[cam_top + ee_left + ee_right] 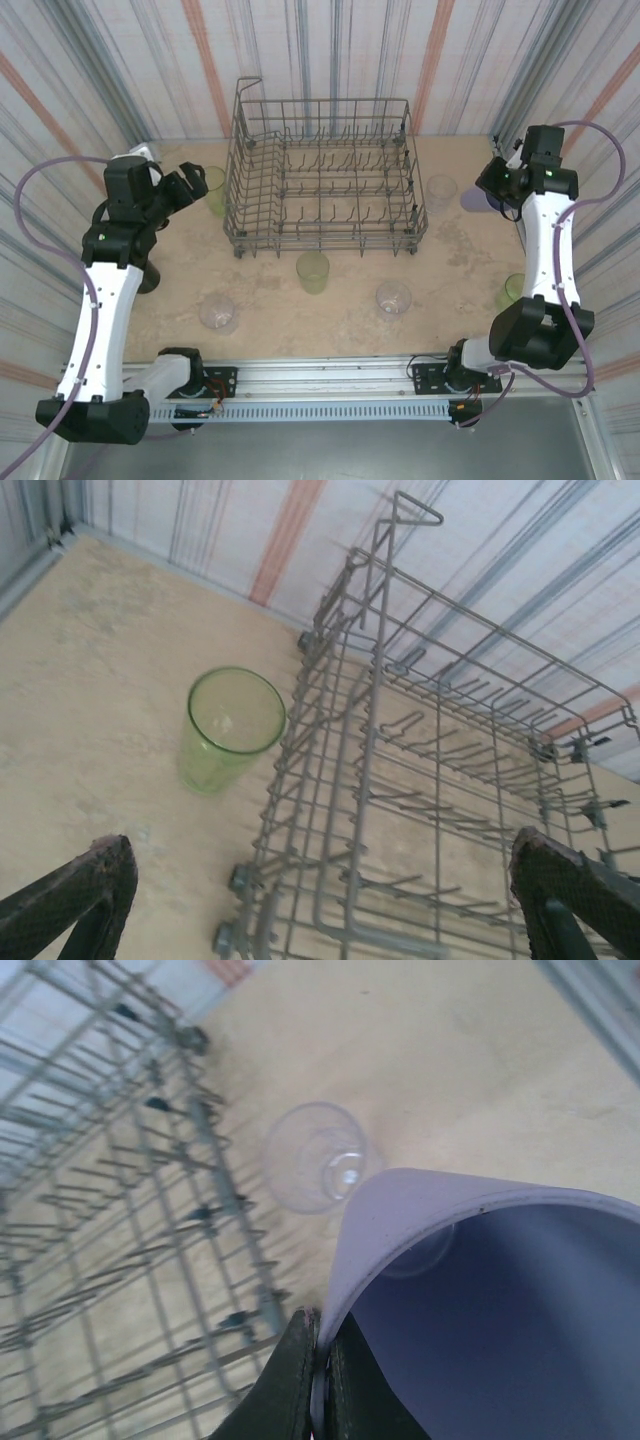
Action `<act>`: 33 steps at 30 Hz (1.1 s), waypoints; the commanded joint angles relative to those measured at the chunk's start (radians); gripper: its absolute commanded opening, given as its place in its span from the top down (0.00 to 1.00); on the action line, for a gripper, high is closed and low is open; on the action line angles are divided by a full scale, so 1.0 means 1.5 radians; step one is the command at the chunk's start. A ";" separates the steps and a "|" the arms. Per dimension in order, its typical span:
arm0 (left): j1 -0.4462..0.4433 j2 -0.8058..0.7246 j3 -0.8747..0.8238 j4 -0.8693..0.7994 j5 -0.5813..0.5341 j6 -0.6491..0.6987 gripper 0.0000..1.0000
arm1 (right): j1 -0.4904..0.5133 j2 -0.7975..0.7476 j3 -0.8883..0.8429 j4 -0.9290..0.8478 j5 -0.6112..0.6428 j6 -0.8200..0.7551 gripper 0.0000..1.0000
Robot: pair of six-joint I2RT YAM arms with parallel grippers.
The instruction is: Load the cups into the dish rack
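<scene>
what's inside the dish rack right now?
Only rows of its own upright tines in the dish rack; no cup sits inside. The top view looks straight in, so little is hidden.

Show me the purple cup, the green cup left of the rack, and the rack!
purple cup [500,1340]: right wrist view, on its inside wall.
green cup [228,730]: left wrist view, inside its open mouth.
rack [325,180]: top view, on its wire floor.
</scene>
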 commanded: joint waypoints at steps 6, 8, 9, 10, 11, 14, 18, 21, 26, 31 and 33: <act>-0.067 0.024 0.063 -0.067 0.001 -0.092 0.01 | 0.047 -0.051 0.044 0.036 -0.154 0.047 1.00; -0.076 0.028 0.064 -0.060 0.010 -0.111 0.01 | 0.065 -0.060 0.036 0.058 -0.175 0.058 1.00; -0.080 0.032 0.064 -0.055 0.015 -0.120 0.01 | 0.076 -0.065 0.027 0.076 -0.186 0.066 1.00; -0.085 0.035 0.065 -0.051 0.021 -0.128 0.01 | 0.085 -0.070 0.017 0.096 -0.197 0.074 1.00; -0.089 0.039 0.068 -0.045 0.030 -0.137 0.01 | 0.095 -0.076 0.005 0.119 -0.209 0.087 1.00; -0.103 0.059 0.083 -0.036 0.049 -0.154 0.01 | 0.129 -0.088 -0.034 0.202 -0.245 0.127 1.00; -0.122 0.083 0.099 -0.019 0.063 -0.174 0.01 | 0.173 -0.089 -0.088 0.313 -0.280 0.186 1.00; -0.129 0.099 0.094 0.017 0.085 -0.196 0.01 | 0.208 -0.084 -0.120 0.389 -0.302 0.221 1.00; -0.136 0.154 0.124 0.062 0.111 -0.211 0.01 | 0.240 -0.068 -0.181 0.531 -0.342 0.313 1.00; -0.145 0.209 0.160 0.067 0.141 -0.245 0.01 | 0.278 -0.064 -0.224 0.634 -0.318 0.360 1.00; -0.153 0.218 0.142 0.105 0.147 -0.279 0.01 | 0.293 -0.062 -0.232 0.667 -0.309 0.372 1.00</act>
